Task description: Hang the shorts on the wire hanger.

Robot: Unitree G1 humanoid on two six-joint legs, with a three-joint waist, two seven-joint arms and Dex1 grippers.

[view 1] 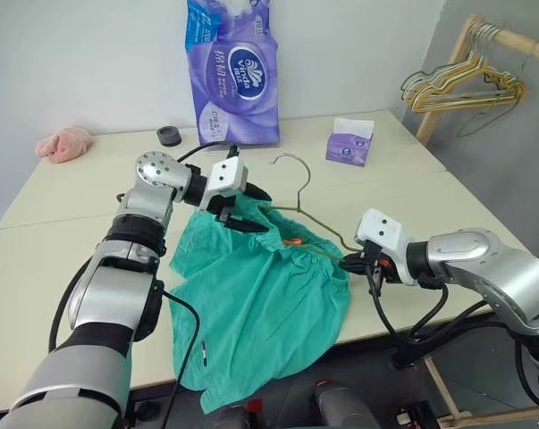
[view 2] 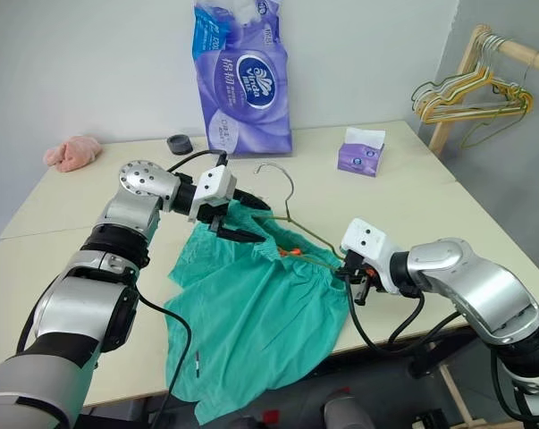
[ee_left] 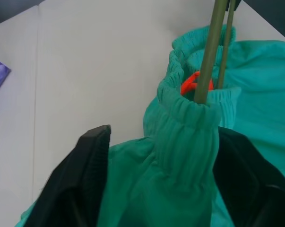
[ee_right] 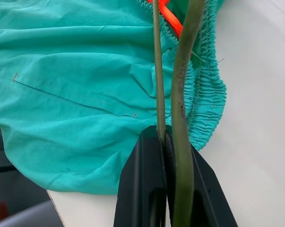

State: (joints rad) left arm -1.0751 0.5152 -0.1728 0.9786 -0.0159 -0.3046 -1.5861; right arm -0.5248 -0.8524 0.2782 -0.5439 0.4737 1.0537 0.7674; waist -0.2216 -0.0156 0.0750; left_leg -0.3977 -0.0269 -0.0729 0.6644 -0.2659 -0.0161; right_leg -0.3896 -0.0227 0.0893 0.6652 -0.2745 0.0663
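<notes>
The teal-green shorts (view 1: 260, 304) lie on the table (view 1: 63, 241), and their legs drape over its front edge. The thin olive wire hanger (view 1: 291, 157) lies across them and runs into the gathered waistband (ee_left: 185, 123), where an orange string (ee_left: 192, 84) shows. My left gripper (view 1: 251, 212) is open. Its black fingers (ee_left: 85, 170) stand on either side of the waistband's left end. At the waistband's right end, my right gripper (view 1: 348, 263) is shut on the hanger's wire (ee_right: 180, 85).
A tall purple tissue pack (view 1: 231, 71) and a small black ring (view 1: 169, 135) stand at the back. A purple tissue box (view 1: 350, 143) sits back right, and a pink cloth (view 1: 63, 143) back left. Yellow and green hangers (view 1: 457, 85) hang on a wooden rack to the right.
</notes>
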